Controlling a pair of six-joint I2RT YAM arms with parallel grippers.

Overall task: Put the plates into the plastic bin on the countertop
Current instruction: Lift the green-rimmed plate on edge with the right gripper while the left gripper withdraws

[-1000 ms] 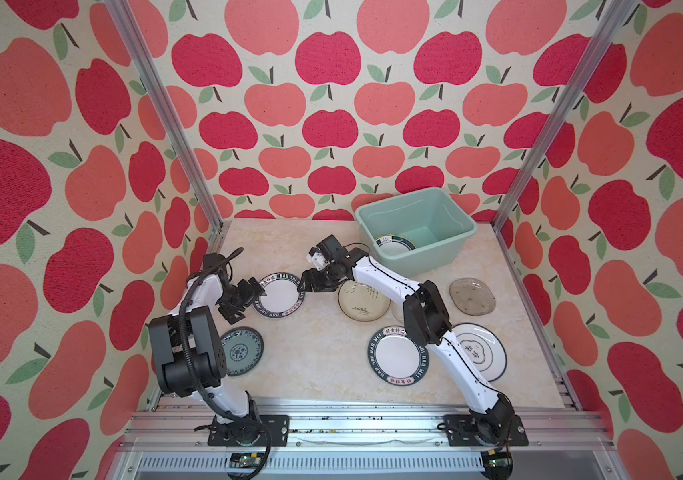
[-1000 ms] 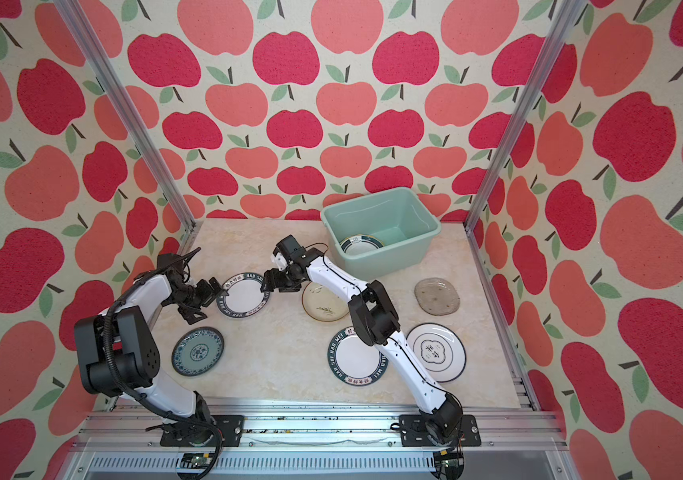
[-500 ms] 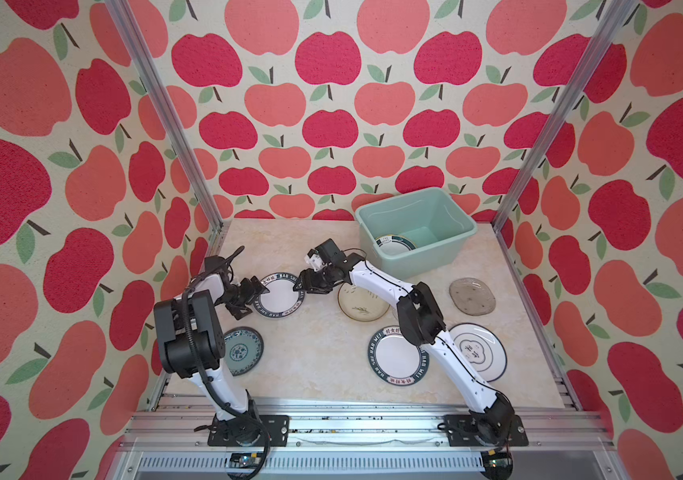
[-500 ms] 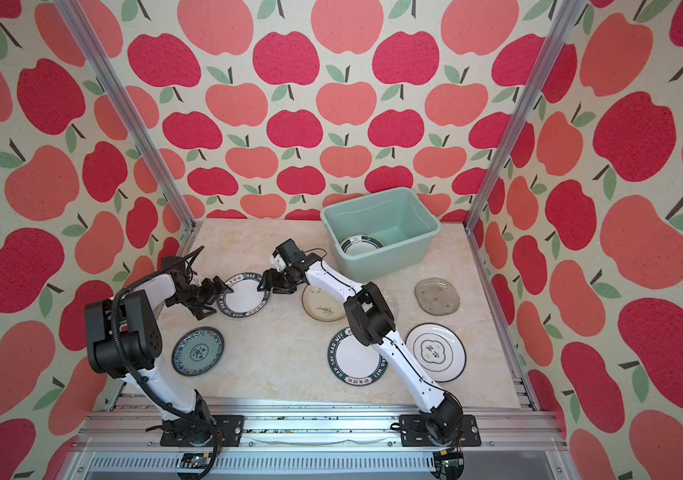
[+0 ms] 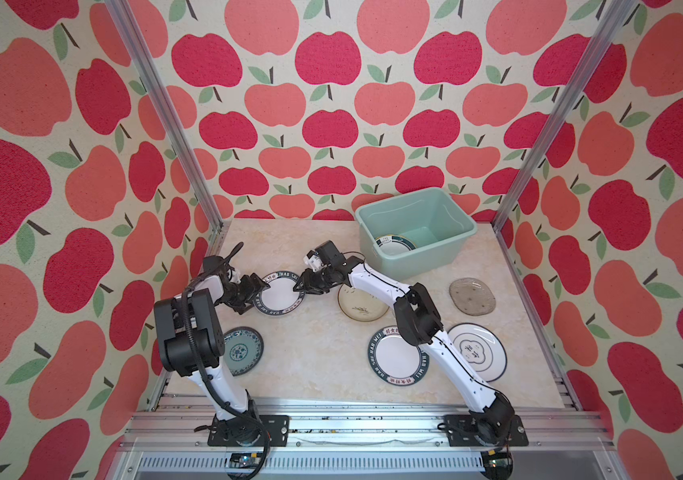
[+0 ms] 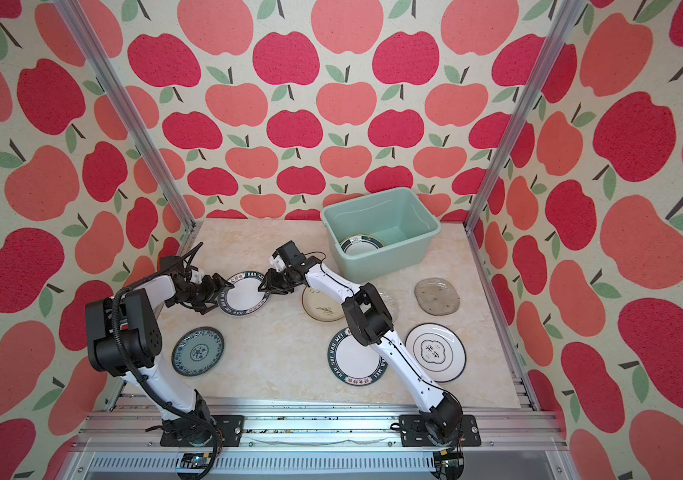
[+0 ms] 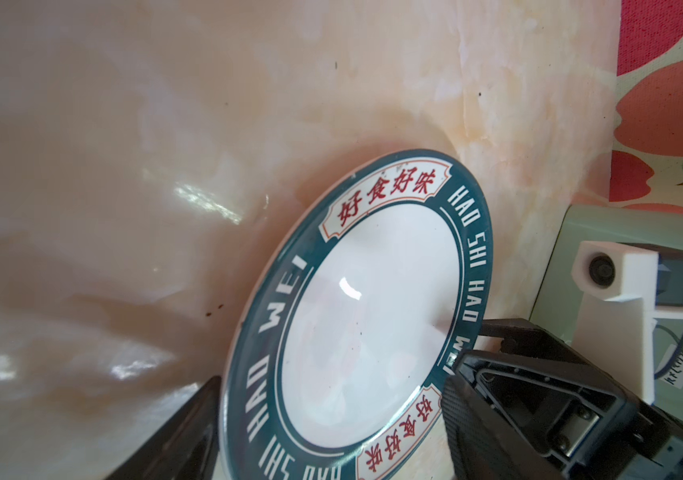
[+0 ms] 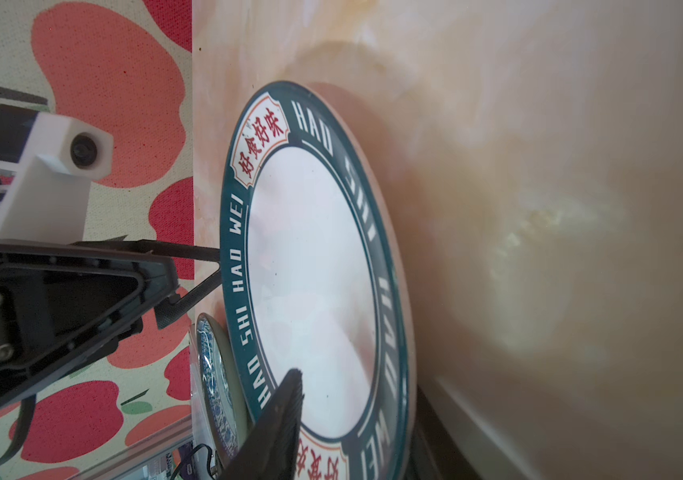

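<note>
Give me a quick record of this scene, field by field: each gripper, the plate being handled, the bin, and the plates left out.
left gripper: open, at one edge of the lettered plate
right gripper: fingers above and below the opposite rim; grip unclear
plastic bin: holds one dark-rimmed plate
countertop: blue-patterned plate, cream plate, second lettered plate, white emblem plate, grey glass plate
</note>
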